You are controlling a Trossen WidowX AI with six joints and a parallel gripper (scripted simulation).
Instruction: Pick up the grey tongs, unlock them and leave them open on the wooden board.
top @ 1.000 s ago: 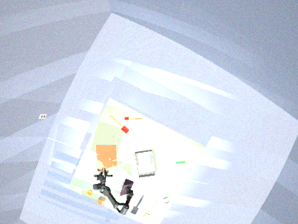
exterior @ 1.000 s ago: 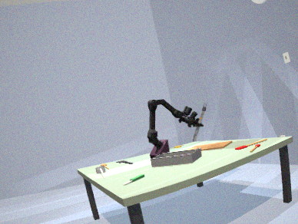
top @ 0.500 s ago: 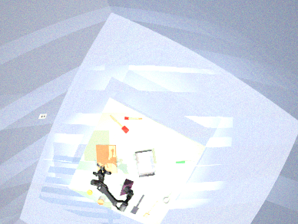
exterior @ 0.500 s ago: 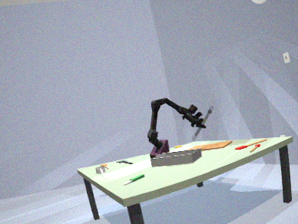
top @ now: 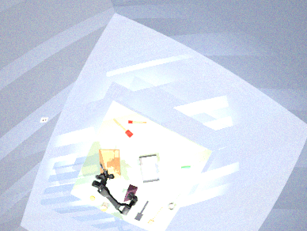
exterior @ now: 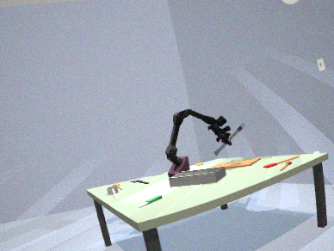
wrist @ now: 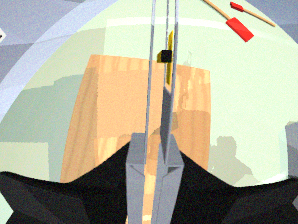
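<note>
My gripper [top: 104, 174] [exterior: 230, 141] [wrist: 149, 146] is shut on the grey tongs [exterior: 221, 147] [wrist: 168, 115]. It holds them in the air above the table, near the wooden board [top: 114, 155] [exterior: 248, 163] [wrist: 120, 100]. In the exterior view the tongs slant, one end low on the left, the other high on the right. In the wrist view their long bars run close together up past the frame's top, with a yellow strip [wrist: 171, 40] and a black block [wrist: 166, 56] beyond the fingers. Whether the lock is released cannot be told. The roasting tin [top: 150, 180] [exterior: 198, 177] stands apart from them.
Two red-headed utensils [top: 129, 133] [exterior: 270, 165] [wrist: 240, 30] lie beyond the board. A green-handled tool [top: 185, 167] [exterior: 153, 198] lies on the tin's far side from the board. A dark spatula [top: 138, 216] [exterior: 139, 181] and a yellow object [top: 92, 198] [exterior: 199, 164] lie near the arm's base.
</note>
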